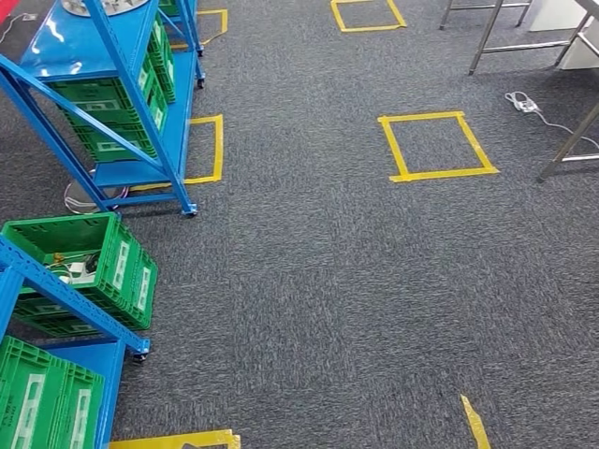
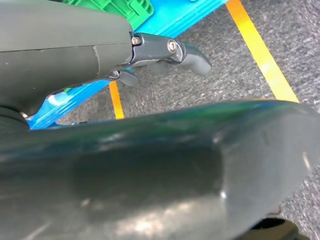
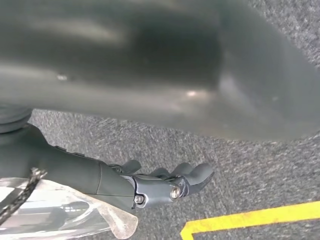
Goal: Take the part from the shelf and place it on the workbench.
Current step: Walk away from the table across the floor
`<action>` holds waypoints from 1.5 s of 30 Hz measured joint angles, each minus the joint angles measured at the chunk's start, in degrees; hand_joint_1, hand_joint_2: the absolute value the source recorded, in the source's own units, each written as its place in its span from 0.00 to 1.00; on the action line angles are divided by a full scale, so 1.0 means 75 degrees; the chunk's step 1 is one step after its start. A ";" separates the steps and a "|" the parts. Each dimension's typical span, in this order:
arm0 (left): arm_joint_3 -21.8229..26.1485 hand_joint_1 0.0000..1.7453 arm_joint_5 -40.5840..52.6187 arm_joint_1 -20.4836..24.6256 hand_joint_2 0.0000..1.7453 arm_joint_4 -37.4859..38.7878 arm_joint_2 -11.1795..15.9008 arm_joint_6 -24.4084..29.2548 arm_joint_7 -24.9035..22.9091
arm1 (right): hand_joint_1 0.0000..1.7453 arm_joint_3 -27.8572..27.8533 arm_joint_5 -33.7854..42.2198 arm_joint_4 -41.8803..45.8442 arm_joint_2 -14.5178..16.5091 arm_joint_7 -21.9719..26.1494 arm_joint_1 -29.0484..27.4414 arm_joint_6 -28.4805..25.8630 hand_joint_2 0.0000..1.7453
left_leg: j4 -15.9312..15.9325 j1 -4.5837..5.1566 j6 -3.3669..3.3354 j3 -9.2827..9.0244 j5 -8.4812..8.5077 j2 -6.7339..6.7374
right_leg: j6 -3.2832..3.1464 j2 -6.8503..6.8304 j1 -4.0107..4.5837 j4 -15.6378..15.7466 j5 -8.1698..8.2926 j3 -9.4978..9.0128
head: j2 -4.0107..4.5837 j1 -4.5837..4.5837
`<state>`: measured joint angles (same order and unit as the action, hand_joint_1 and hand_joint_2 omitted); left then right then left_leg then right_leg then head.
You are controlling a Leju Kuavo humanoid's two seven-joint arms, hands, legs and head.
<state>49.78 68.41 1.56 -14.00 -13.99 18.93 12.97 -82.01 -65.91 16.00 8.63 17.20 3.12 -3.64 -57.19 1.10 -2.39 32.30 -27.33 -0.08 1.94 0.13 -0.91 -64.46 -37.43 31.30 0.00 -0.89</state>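
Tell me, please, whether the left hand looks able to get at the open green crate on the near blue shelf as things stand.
Probably not yet. The left hand hangs low over the carpet beside the blue shelf, holding nothing; the green crate sits higher, though nothing blocks it.

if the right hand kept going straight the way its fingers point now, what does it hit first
Probably just the grey carpet. In the right wrist view the right hand hangs with its fingers extended over bare floor, a yellow tape line nearby. Nothing stands in that line, though depth is hard to judge.

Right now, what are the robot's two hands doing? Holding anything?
Left hand: holds nothing, but open or closed cannot be told.
Right hand: open, fingers stretched out, holding nothing.
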 joint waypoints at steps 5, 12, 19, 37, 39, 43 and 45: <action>0.0023 0.00 -0.0015 0.0008 0.00 0.0001 -0.0010 -0.0043 0.0005 | 0.00 -0.0001 0.0053 -0.0006 -0.0031 0.0025 -0.0020 0.0125 0.00 | -0.0005 0.0002 -0.0012 -0.0128 -0.0105 -0.0003 | 0.0065 -0.0010 -0.0004 -0.0767 0.0272 0.0751 | 0.0000 -0.0002; 0.0053 0.00 -0.0035 0.0034 0.00 -0.0001 -0.0015 -0.0058 0.0020 | 0.00 -0.0002 0.0211 -0.0021 -0.0060 0.0061 0.0005 0.0388 0.00 | -0.0145 0.0027 0.0186 -0.0213 -0.0291 -0.0003 | -0.0144 -0.0018 0.0015 0.0789 0.1006 0.0049 | 0.0000 0.0010; 0.0067 0.00 -0.0037 0.0017 0.00 0.0001 -0.0004 -0.0063 0.0033 | 0.00 -0.0005 0.0222 -0.0031 -0.0075 0.0064 0.0005 0.0407 0.00 | -0.2309 -0.0132 0.0413 0.0766 -0.1211 -0.0005 | -0.0270 -0.0029 -0.0006 0.0815 0.1005 0.0021 | 0.0000 0.0058; 0.0074 0.00 -0.0021 0.0054 0.00 0.0000 0.0001 -0.0122 0.0036 | 0.00 -0.0005 0.0327 -0.0046 -0.0095 0.0064 0.0016 0.0652 0.00 | -0.0100 -0.0003 0.0177 -0.0138 -0.0202 -0.0011 | 0.0048 -0.0006 -0.0091 0.1019 0.1111 -0.0050 | 0.0000 0.0046; 0.0074 0.00 -0.0017 0.0069 0.00 0.0001 0.0010 -0.0127 0.0034 | 0.00 -0.0005 0.0332 -0.0047 -0.0095 0.0064 0.0018 0.0675 0.00 | -0.0110 0.0031 0.0123 -0.0133 -0.0204 -0.0010 | 0.0123 -0.0004 -0.0124 0.1034 0.1124 -0.0051 | 0.0000 0.0047; 0.0074 0.00 0.0000 0.0094 0.00 -0.0001 0.0014 -0.0113 0.0033 | 0.00 -0.0005 0.0338 -0.0057 -0.0094 0.0058 0.0020 0.0676 0.00 | 0.0075 0.0003 -0.0051 -0.0194 -0.0088 0.0055 | 0.0220 0.0021 -0.0138 0.0891 0.0988 0.0060 | 0.0000 0.0039; 0.0074 0.00 0.0025 0.0092 0.00 0.0001 0.0005 -0.0085 0.0034 | 0.00 -0.0005 0.0344 -0.0063 -0.0095 0.0032 0.0017 0.0670 0.00 | 0.0153 -0.0006 -0.0109 -0.0219 -0.0044 0.0137 | 0.0194 0.0015 -0.0120 0.0068 0.0525 0.0461 | 0.0000 0.0026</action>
<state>50.34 68.60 2.25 -13.99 -13.96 18.29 13.22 -82.05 -63.33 15.53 7.92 17.44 3.25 1.39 -56.04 1.06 -3.21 30.66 -27.67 0.95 3.39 0.24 -1.80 -63.95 -33.49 34.76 0.00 -0.69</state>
